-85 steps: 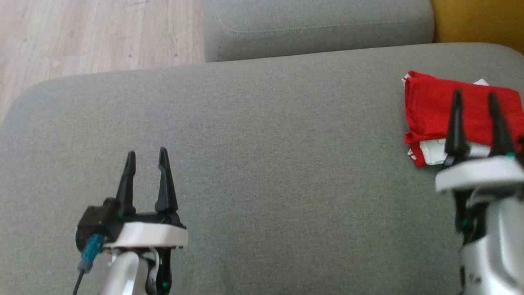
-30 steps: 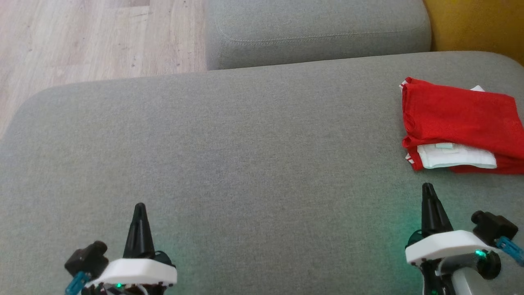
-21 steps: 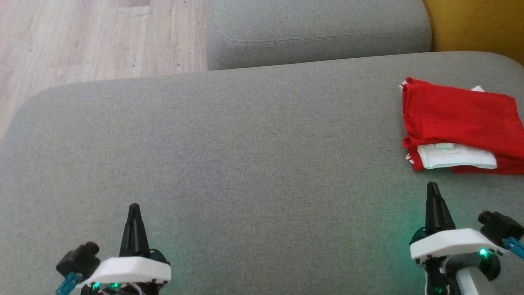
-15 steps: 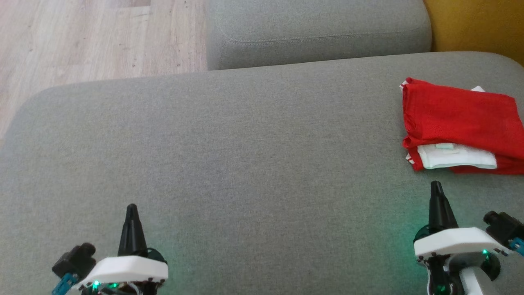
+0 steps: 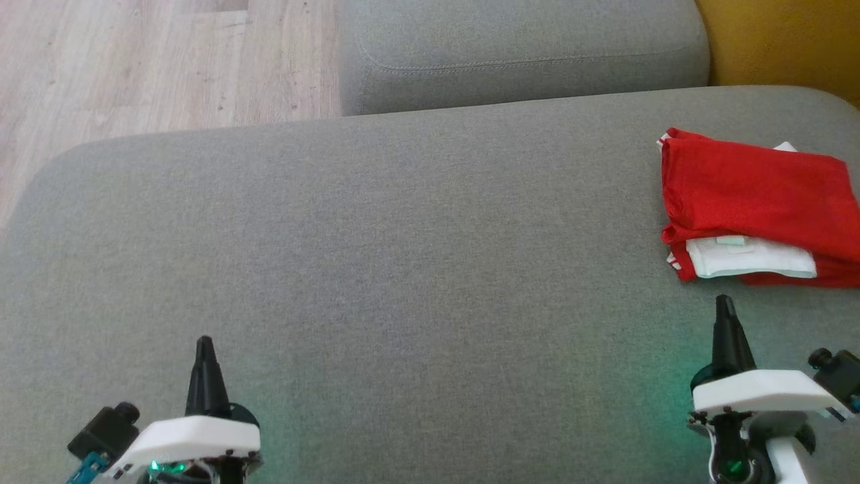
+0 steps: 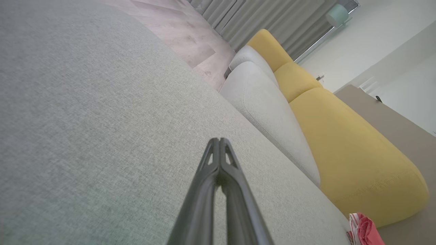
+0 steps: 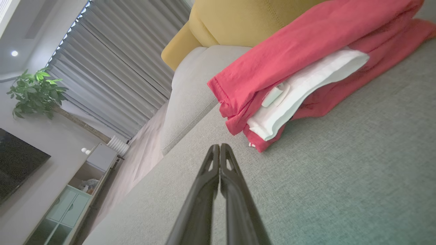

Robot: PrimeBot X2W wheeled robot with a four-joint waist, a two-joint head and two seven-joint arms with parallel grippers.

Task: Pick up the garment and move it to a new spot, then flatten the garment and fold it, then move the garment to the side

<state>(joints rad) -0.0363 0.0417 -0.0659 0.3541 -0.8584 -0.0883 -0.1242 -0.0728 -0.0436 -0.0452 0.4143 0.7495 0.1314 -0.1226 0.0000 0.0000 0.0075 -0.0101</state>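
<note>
Your left gripper (image 5: 203, 349) sits at the near left, fingers pressed together, empty, pointing toward the far side; your right gripper (image 5: 724, 309) sits at the near right, likewise closed and empty, reaching slightly farther

Living rm: grey and yellow sofa cushions, wood floor.
Big grey fabric seat cushion (image 5: 403, 222) takes most of head view; 2nd grey cushion (image 5: 524, 54) butts its far edge, w/ yellow cushion (image 5: 779, 40) just right of that. Light wood-look floor (image 5: 134, 67) beyond, far left. Right wrist view: grey pleated curtains (image 7: 119, 68), leafy plant (image 7: 34, 88) beside them, dark TV screen (image 7: 17, 163) at frame edge, pale cabinet (image 7: 71, 200) w/ glass doors nr it, ceiling spotlight (image 7: 14, 53) lit.
</note>
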